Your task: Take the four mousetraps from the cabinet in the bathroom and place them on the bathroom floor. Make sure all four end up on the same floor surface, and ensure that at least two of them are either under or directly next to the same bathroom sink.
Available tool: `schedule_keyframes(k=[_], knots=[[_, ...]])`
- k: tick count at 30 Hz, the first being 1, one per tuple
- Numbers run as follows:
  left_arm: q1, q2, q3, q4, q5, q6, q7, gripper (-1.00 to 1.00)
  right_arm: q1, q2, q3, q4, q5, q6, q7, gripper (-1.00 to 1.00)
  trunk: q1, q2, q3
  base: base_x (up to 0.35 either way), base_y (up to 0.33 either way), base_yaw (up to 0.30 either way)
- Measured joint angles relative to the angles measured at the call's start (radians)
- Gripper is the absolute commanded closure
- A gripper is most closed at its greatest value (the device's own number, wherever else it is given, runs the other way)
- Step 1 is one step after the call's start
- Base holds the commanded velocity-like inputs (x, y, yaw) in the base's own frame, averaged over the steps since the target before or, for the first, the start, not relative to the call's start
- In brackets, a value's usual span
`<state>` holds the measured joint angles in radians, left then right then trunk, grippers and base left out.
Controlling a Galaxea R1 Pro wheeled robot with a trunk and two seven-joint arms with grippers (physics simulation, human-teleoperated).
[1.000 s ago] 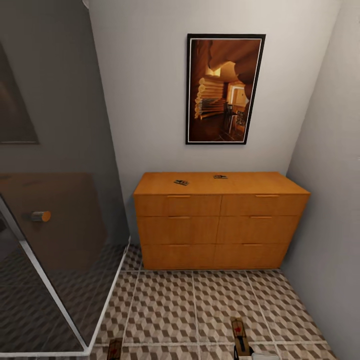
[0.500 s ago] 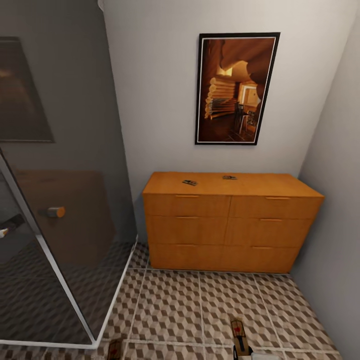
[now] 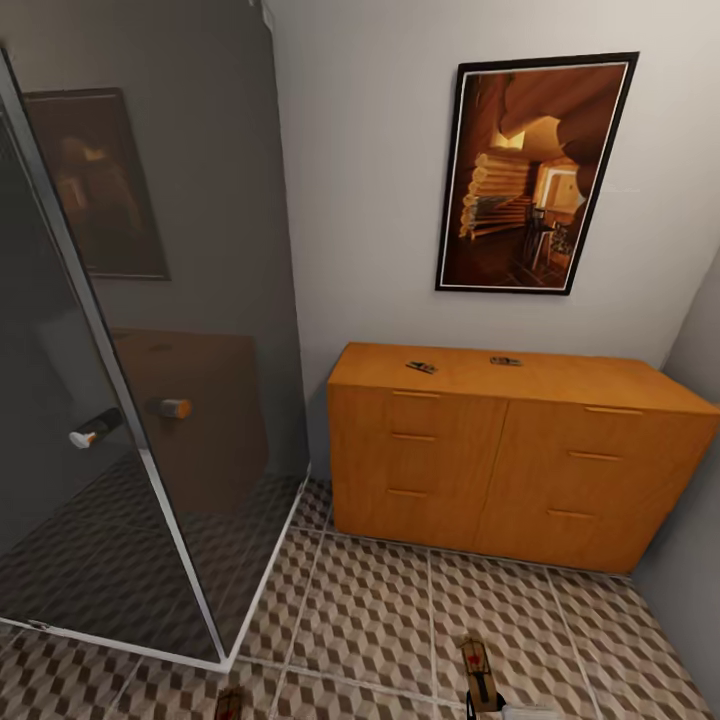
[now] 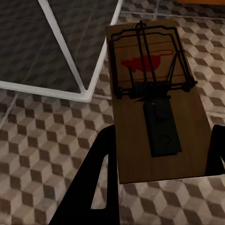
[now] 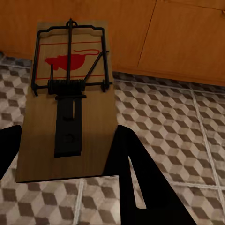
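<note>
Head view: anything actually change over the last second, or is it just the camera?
Only the camera moved: the view swung left, so the cabinet and picture slid right and more of the glass shower screen came in. Two mousetraps sit where they were on the cabinet top. The left gripper and right gripper each hold a mousetrap, as before.

The cabinet (image 3: 520, 455) stands against the back wall, below a framed picture (image 3: 533, 172), with the shower enclosure (image 3: 150, 400) to its left. Two mousetraps lie on the cabinet's top near its back edge — one (image 3: 421, 367) toward the left corner, another (image 3: 505, 361) right of it, apart. Nearer, over the bathroom floor (image 3: 380, 620), a third mousetrap (image 4: 157, 98) sits between the left end effector's (image 4: 159, 154) fingers and a fourth (image 5: 70, 98) between the right end effector's (image 5: 65, 154) fingers.
</note>
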<state>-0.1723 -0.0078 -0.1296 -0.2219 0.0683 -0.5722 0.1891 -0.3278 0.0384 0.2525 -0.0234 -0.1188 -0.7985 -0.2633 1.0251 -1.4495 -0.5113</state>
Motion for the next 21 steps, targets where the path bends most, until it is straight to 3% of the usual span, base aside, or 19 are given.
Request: schedule_keyframes(k=[13, 21], knots=[[0.0, 0.0, 0.0, 0.001, 0.0, 0.0, 0.0, 1.0, 0.0, 0.0, -0.001, 0.0, 0.001, 0.0, 0.0, 1.0, 0.001, 0.0, 0.0, -0.253, 0.0, 0.267], [0.0, 0.0, 0.0, 0.001, 0.0, 0.0, 0.0, 1.0, 0.0, 0.0, 0.001, 0.0, 0.002, 0.0, 0.001, 1.0, 0.0, 0.0, 0.0, -0.056, 0.0, 0.267]])
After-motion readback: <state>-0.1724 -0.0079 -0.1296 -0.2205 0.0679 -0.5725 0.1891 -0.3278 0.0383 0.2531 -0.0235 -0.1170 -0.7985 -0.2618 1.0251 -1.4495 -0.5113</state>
